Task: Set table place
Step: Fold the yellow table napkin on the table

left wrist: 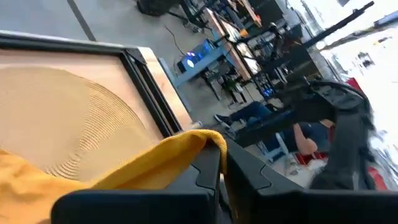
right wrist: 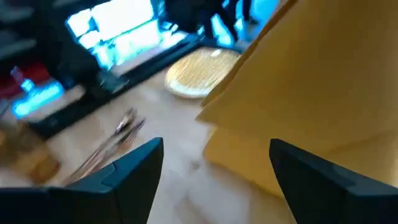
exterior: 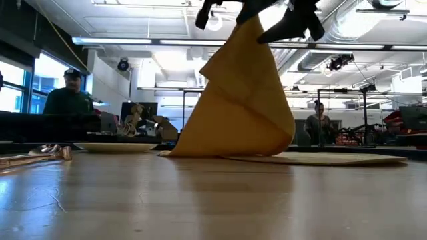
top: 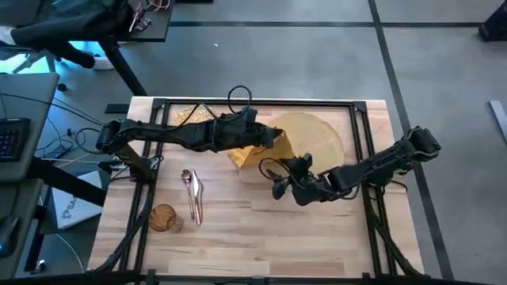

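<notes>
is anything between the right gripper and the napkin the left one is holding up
Nothing visible. The right gripper is open, with only bare table between its fingers and the napkin. The left gripper holds the napkin's top, its lower edge resting near the mat.

A mustard-yellow cloth napkin (exterior: 237,100), soft, matt and creased along its folds, hangs over a light-wood plank table (top: 261,237) with a smooth, faintly sheened surface and a black metal rail frame (top: 253,103). The round mat (left wrist: 68,118) shows a coiled, straw-like weave, rough and matt. A gold plate (top: 192,115) glitters. Slim cutlery (top: 192,192) gleams like polished metal, and the amber tumbler (top: 163,217) appears to be glass. The left gripper (left wrist: 217,180) looks matt black plastic.
</notes>
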`<move>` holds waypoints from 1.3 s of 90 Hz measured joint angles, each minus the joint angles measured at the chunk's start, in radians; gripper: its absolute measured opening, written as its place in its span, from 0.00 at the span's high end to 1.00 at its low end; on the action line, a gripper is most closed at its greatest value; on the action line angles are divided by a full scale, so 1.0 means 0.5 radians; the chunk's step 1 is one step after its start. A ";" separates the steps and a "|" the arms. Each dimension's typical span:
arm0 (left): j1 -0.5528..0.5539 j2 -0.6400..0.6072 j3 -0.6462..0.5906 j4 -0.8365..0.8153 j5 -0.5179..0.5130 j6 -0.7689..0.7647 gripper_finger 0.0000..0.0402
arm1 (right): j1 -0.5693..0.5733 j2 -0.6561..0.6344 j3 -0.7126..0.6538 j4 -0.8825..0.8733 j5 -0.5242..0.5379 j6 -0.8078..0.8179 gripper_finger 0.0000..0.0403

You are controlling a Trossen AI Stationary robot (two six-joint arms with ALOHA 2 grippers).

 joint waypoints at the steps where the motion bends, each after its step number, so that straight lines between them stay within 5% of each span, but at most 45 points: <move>1: -0.001 0.000 0.000 0.000 0.006 -0.005 1.00 | -0.008 0.000 0.000 0.000 0.006 0.000 0.31; 47: -0.037 0.001 0.000 0.008 0.053 -0.042 1.00 | -0.184 0.000 0.000 0.145 -0.130 -0.041 0.35; 59: -0.039 -0.002 0.000 -0.006 0.092 -0.042 1.00 | -0.189 0.000 0.000 -0.027 -0.151 0.035 0.51; 77: -0.056 -0.018 0.000 -0.011 0.091 -0.041 1.00 | -0.238 -0.037 0.000 -0.405 -0.280 0.326 0.93; 86: -0.056 -0.020 0.000 -0.033 0.117 -0.041 1.00 | -0.241 -0.117 0.000 -0.583 -0.381 0.360 0.97; 93: -0.056 -0.036 0.000 -0.084 0.185 -0.040 1.00 | -0.242 -0.215 0.000 -0.703 -0.525 0.332 0.99; 117: -0.056 -0.164 0.001 -0.394 0.766 -0.142 1.00 | -0.269 -0.560 0.086 -0.848 -1.506 -0.166 1.00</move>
